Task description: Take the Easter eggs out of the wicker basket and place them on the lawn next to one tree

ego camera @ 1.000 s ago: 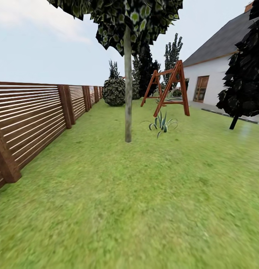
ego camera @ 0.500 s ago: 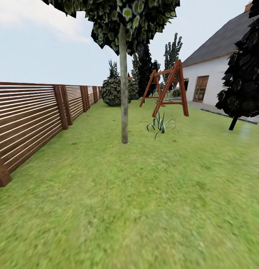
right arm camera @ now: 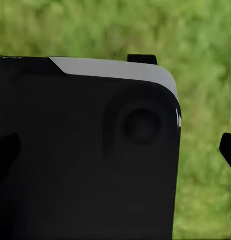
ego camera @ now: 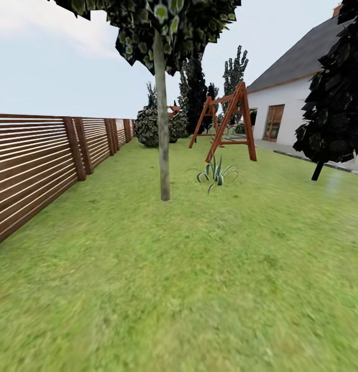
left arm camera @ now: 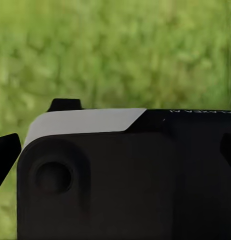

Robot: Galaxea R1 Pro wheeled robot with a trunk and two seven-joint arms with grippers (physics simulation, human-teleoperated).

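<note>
jaws on both arms cannot be judged: each wrist view gives a dark housing over blurred grass, so open or closed is not clear. from the left in the head view: the slat fence [ego camera: 34, 165] along the lawn's [ego camera: 199, 279] left edge, then the tree [ego camera: 162, 150] with its pale trunk, a spiky plant [ego camera: 215, 174], a swing frame [ego camera: 225, 123], a house [ego camera: 298, 98]. this looks like travel across the garden; next, i judge, is finding the basket and eggs.
</note>
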